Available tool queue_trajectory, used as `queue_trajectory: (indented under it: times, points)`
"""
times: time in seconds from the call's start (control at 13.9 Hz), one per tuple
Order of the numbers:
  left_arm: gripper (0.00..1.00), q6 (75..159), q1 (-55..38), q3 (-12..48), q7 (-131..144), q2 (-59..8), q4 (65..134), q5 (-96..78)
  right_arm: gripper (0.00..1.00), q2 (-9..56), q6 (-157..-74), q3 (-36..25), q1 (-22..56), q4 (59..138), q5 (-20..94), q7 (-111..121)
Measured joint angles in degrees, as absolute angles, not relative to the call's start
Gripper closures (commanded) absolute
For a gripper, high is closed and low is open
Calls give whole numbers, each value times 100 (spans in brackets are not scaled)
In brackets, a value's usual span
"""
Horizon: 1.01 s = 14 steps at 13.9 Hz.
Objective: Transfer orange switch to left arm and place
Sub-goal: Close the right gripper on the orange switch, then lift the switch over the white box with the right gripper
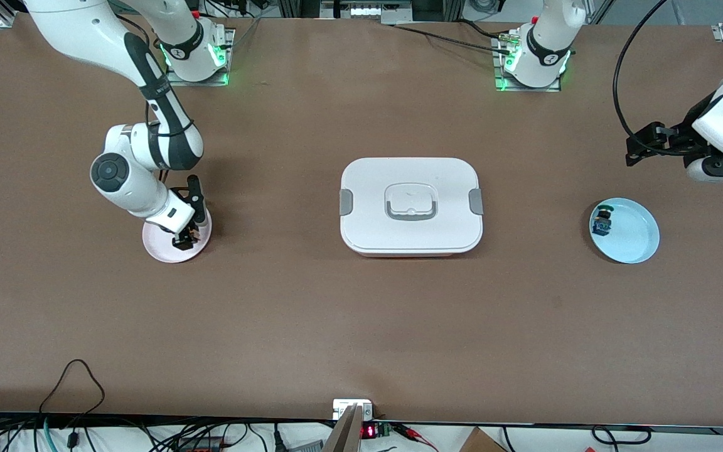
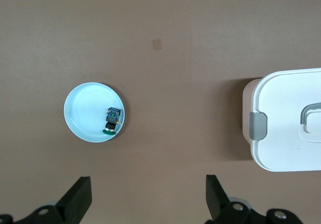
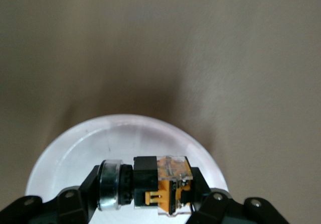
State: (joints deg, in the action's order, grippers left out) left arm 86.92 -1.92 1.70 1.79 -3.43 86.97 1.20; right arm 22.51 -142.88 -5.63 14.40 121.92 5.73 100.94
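Observation:
The orange switch (image 3: 161, 186), with an orange body and a round cap, lies sideways between my right gripper's fingers. My right gripper (image 1: 186, 241) is shut on it, low over the pink plate (image 1: 155, 243) at the right arm's end of the table; I cannot tell whether the switch touches the plate (image 3: 100, 143). The white box (image 1: 410, 206) with grey clips sits in the middle of the table and shows in the left wrist view (image 2: 291, 118). My left gripper (image 1: 641, 148) is open and empty in the air at the left arm's end, its fingertips (image 2: 80, 196) wide apart.
A blue plate (image 1: 634, 238) lies at the left arm's end, nearer to the front camera than the left gripper. A small blue-and-green switch (image 1: 602, 221) rests on its rim side toward the box. Both show in the left wrist view: plate (image 2: 85, 111), switch (image 2: 112, 119).

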Motion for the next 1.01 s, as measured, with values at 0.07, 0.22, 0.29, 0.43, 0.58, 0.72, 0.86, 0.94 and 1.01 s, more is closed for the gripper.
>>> queue_trajectory:
  times: [0.07,0.22,0.29,0.43,0.58,0.72,0.86,0.94,1.01]
  points:
    - [0,8692,-192,170,179,-343,8697,120,98,2175,-13895,-521,1443,11994,858,10130]
    - [0,8692,-192,170,179,-343,8697,120,98,2046,-13108,-428,1458,11547,1532,10188]
    - [0,8692,-192,170,179,-343,8697,120,98,2011,-12778,-357,1469,11325,1898,10192]
    - [0,8692,-192,170,179,-343,8697,120,98,1982,-12376,-216,1529,10975,2677,10159]
    - [0,8692,-192,171,179,-343,8697,120,99,1987,-12306,-52,1660,10818,3447,10027]
    - [0,8691,-194,176,179,-343,8697,120,97,1997,-12318,23,1983,10746,4597,9890]
    - [0,8597,-192,174,179,-343,8696,88,97,1998,-12549,32,2381,10667,5600,9815]
    - [0,8541,-186,165,179,-343,8697,-23,98,1997,-12729,38,2553,10628,5911,9745]
    - [0,8515,-180,158,179,-346,8697,-147,99,1992,-12882,44,2713,10579,6158,9660]
